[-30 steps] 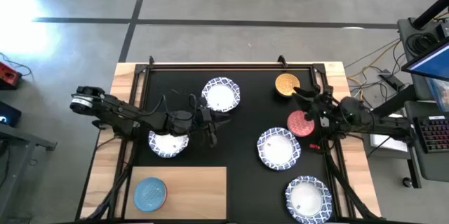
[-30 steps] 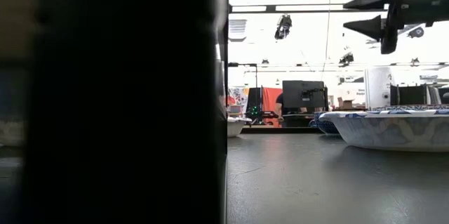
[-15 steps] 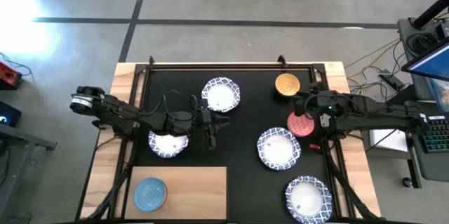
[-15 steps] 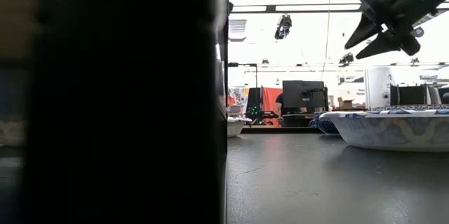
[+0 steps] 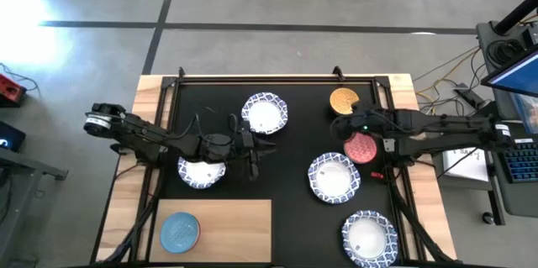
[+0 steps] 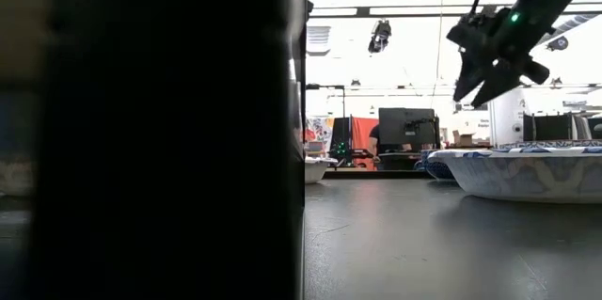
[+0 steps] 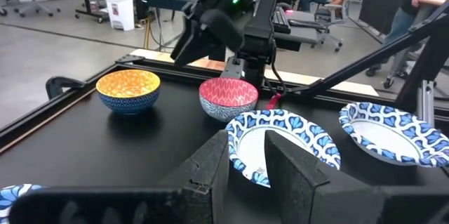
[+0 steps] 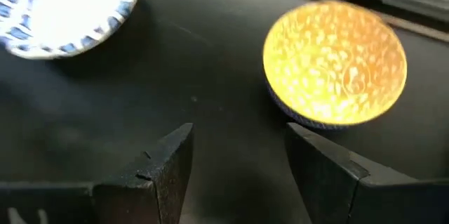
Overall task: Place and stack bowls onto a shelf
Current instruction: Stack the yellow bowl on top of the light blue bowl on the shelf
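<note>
Right end effector [image 5: 351,125] swung toward upright golden yellow bowl [image 5: 344,101], fingers spread, empty.

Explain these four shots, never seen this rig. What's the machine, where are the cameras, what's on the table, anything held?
It is a robot with two dark arms at a table, each ending in a two-finger gripper. One picture looks straight down, one sits at table height (half blocked by something dark), and one camera rides on each wrist.

On the black mat lie four white bowls with blue rims, a yellow bowl and a red bowl. A light blue bowl already sits on the wooden shelf.

The right gripper hangs open in the air between the yellow and red bowls, holding nothing. The left gripper waits above mid-table between two white bowls, also empty, fingers apart.
</note>
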`<state>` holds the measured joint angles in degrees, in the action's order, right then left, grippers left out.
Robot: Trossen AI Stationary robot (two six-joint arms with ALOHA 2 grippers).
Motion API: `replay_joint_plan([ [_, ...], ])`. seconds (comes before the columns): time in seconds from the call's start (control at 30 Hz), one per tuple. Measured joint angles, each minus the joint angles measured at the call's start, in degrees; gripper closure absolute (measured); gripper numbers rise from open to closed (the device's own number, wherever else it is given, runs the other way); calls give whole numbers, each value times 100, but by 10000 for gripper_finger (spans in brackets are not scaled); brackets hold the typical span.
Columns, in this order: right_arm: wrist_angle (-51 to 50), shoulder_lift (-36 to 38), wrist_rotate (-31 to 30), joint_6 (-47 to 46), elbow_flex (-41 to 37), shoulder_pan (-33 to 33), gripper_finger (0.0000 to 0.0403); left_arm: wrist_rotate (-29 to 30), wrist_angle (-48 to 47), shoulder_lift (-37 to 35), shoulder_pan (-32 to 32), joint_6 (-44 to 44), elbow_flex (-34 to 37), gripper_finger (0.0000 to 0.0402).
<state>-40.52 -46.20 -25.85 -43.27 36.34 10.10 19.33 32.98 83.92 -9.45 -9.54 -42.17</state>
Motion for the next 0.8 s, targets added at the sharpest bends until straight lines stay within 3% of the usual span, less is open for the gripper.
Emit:
replay_joint_plan([
  [0.4, 67, -489, 192, -210, -9, 558, 190, 0, -21, 0, -11, 0, 0, 326],
  [0.8, 771, -1066, 230, 535, -9, 830, 190, 0, -42, 0, -9, 0, 0, 326],
])
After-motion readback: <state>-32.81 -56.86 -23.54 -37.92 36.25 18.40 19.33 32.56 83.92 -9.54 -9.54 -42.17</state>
